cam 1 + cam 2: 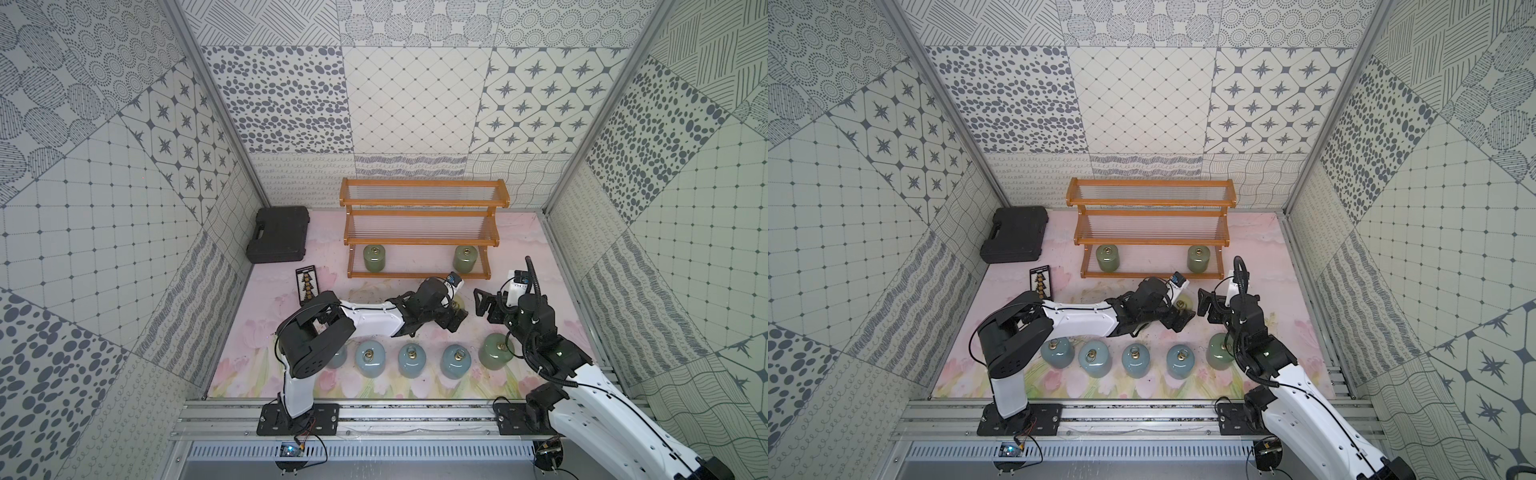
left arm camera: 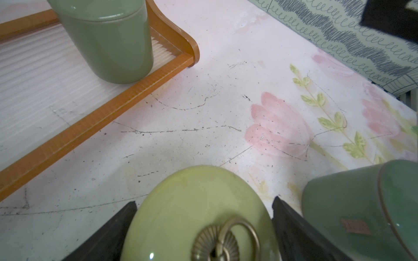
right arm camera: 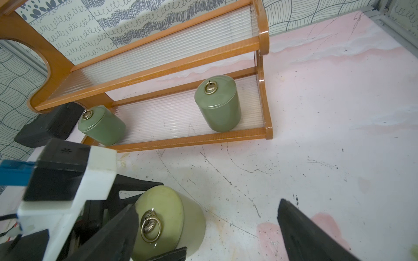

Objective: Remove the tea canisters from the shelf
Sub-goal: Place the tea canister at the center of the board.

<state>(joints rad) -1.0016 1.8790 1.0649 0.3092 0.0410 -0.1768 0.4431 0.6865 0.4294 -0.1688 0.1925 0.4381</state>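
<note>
My left gripper (image 2: 203,201): jaws apart, loose around the cream canister (image 3: 162,203) on the table (image 1: 374,291).
My right gripper (image 1: 481,303): wide apart, empty.
The right sage green canister (image 1: 465,258): upright on the shelf (image 1: 419,274), bottom step, far side of my right gripper, the nearer one.

The cream canister (image 3: 172,217) and the sage green canisters (image 3: 218,106) are glazed ceramic, smooth and glossy, with dull brass ring pulls (image 3: 151,226). The shelf (image 1: 424,202) is varnished orange-brown wood with clear ribbed slats; the black case (image 1: 278,235) looks matt plastic; the floral tabletop (image 2: 203,113) is scuffed
</note>
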